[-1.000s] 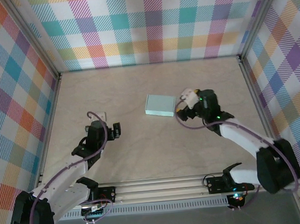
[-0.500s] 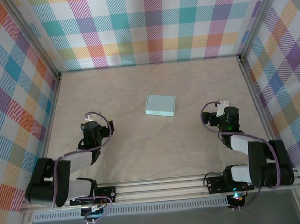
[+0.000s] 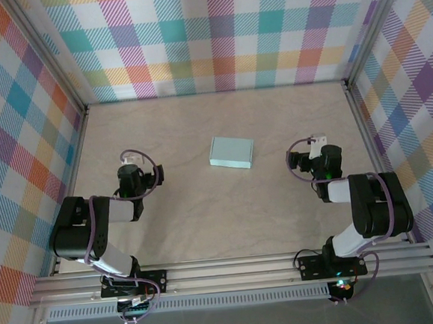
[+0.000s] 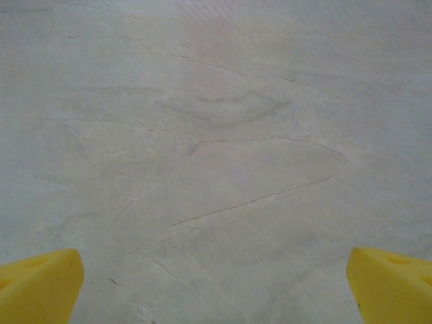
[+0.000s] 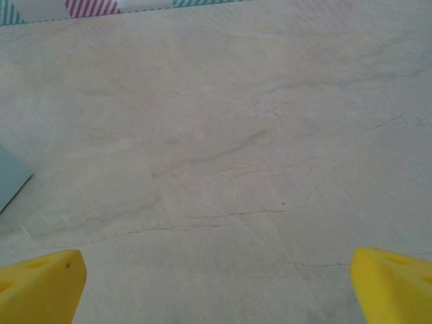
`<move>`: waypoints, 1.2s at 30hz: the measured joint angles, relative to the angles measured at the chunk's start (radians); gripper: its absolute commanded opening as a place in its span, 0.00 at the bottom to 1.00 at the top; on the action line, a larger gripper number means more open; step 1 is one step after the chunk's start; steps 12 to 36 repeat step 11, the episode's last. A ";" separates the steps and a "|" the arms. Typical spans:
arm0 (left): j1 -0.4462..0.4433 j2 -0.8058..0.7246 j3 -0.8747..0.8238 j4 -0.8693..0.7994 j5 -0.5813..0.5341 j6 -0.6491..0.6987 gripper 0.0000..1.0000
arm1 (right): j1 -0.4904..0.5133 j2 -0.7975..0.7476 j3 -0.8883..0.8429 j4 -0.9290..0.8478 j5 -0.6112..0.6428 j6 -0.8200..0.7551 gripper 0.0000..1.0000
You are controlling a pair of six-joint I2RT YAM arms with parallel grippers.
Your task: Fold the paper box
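Note:
The paper box is a small flat pale mint-teal rectangle lying closed on the middle of the table, with neither gripper touching it. One corner of the paper box shows at the left edge of the right wrist view. My left gripper rests low over the table well to the box's left, and my right gripper sits about as far to its right. The left gripper stands open, its yellow fingertips wide apart over bare table. The right gripper is open too, nothing between its fingertips.
Plaid walls close in the table on the back and both sides. A metal rail with the arm bases runs along the near edge. Both arms are partly folded, their grippers reaching well forward of their bases.
Both arms have folded back toward their bases. The right gripper drew away from the box's right edge to the right. The box has not moved and both grippers stayed open.

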 measured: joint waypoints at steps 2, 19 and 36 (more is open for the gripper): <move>0.000 0.000 0.000 0.000 0.006 0.000 1.00 | 0.000 0.000 0.000 0.000 0.000 0.000 1.00; 0.000 0.000 0.000 0.000 0.017 -0.003 1.00 | 0.000 0.000 0.000 0.000 0.001 0.000 1.00; 0.000 0.000 0.000 0.000 0.017 -0.003 1.00 | 0.000 0.000 0.000 0.000 0.001 0.000 1.00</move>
